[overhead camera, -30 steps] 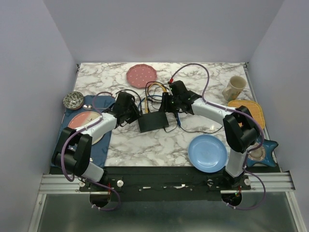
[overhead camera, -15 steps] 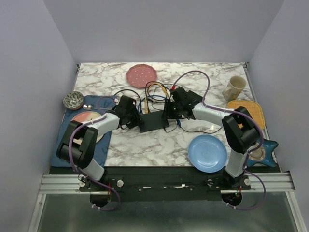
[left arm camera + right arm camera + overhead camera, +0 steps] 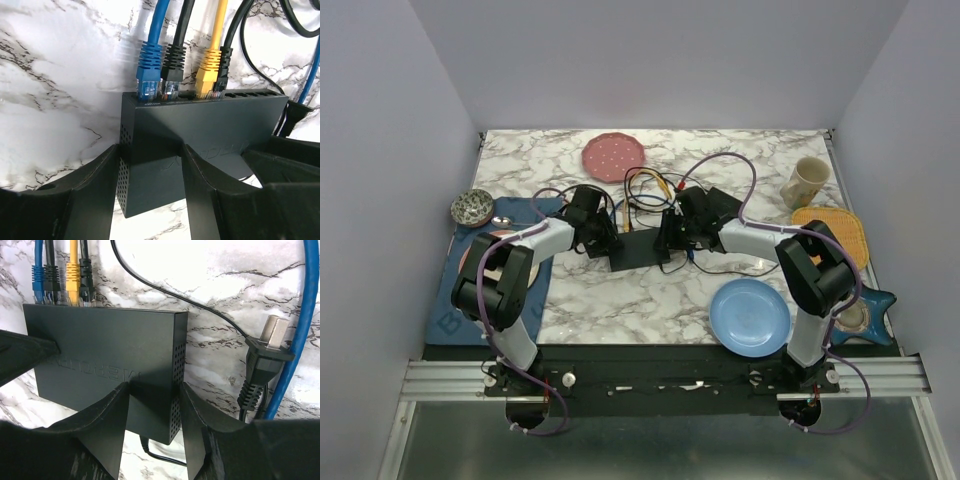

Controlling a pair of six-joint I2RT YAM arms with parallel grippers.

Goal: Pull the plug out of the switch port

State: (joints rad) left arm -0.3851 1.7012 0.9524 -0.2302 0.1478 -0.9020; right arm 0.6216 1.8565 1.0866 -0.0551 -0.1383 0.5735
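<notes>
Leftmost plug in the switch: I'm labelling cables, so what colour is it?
The leftmost plug is blue; the left wrist view shows it best.

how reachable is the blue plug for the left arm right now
Probably yes: the blue plug sits in the end port of the switch, ahead of the left pincer; only the black plug crowds one side.

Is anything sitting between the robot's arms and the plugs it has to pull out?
Only the switch itself. The left end effector and the right end effector each straddle a near corner of it; the plugs sit along its far edge. Nothing else visible lies across its top.
</notes>
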